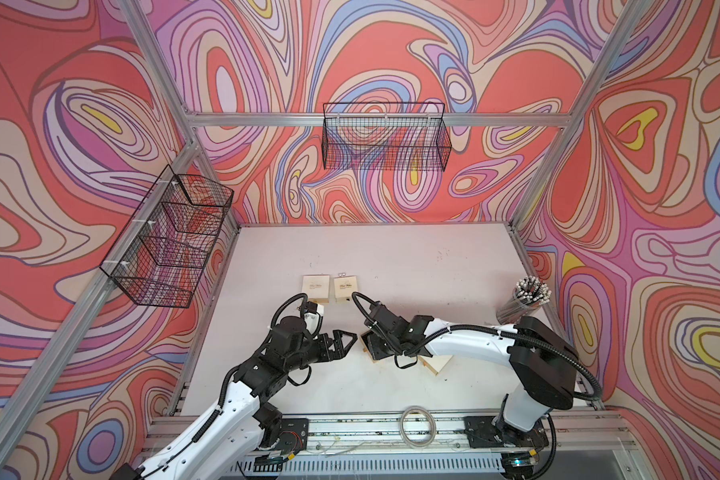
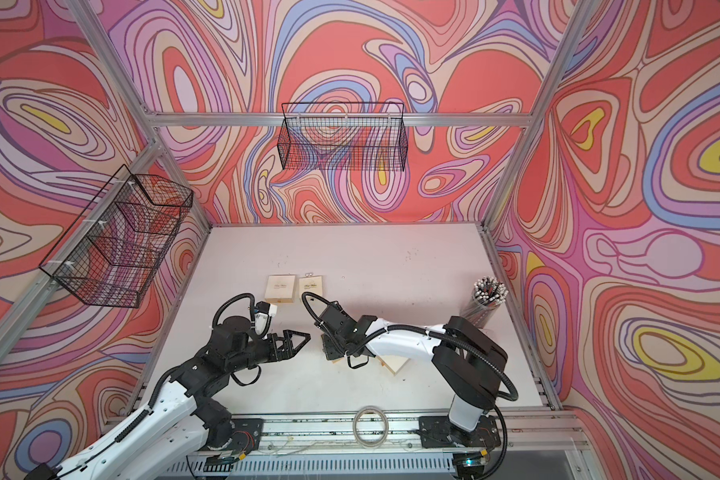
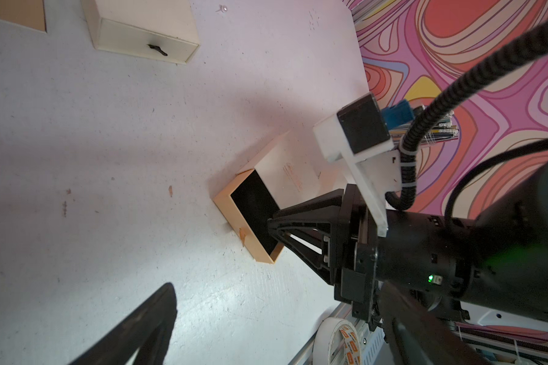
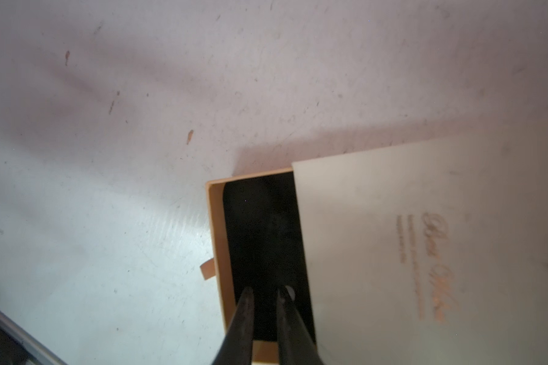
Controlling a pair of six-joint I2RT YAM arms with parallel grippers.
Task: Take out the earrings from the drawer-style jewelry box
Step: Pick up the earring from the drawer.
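We list, L to R:

1. left pincer (image 1: pixel 350 345): jaws spread wide and grasping nothing. It hovers just off the open drawer's front end, and we judge it idle.
2. closed cream boxes (image 1: pixel 316 289): two, on the far part of the tabletop (image 1: pixel 412 249). Two earrings (image 1: pixel 341 274) lie out on the bare top by the far edge of the R box (another speck further R is too small to call).
3. jewelry box (image 4: pixel 377 221): its drawer (image 4: pixel 215 227) is pulled partway out, w/ black lining.
4. right pincer (image 4: pixel 265 294): tips down inside the drawer, jaws nearly together w/ a narrow gap. We cannot tell whether they grip anything. A pale piece (image 4: pixel 290 292), prob. an earring, shows just beside one fingertip on the sleeve side, not between the tips. We judge the pick turns on a small shift toward the sleeve. The R arm is much the nearer. The piece's long axis is too small to tell.
5. stick bundle (image 1: pixel 531 293): far R, well apart.
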